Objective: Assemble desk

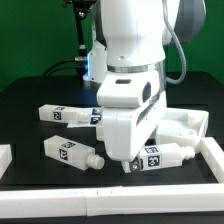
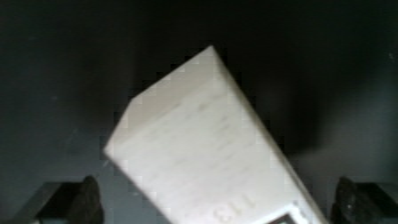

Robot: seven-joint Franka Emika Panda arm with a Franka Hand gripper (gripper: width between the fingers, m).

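White tagged leg [image 1: 170, 155] at the near edge of the black desk [image 1: 30, 98], jaws apart astride it, two more legs [image 1: 68, 152], panel [image 1: 192, 125] nearby.

exterior view faces the arm [image 1: 130, 40], slightly above, close, wrist view looks down past the hand [image 2: 217, 203], closer, both share one leg [image 2: 196, 140]

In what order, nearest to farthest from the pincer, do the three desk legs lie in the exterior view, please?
1. right-hand leg, directly beneath the pincer.
2. front leg, on the exterior view's left.
3. rear leg, exterior view's left, farther back.
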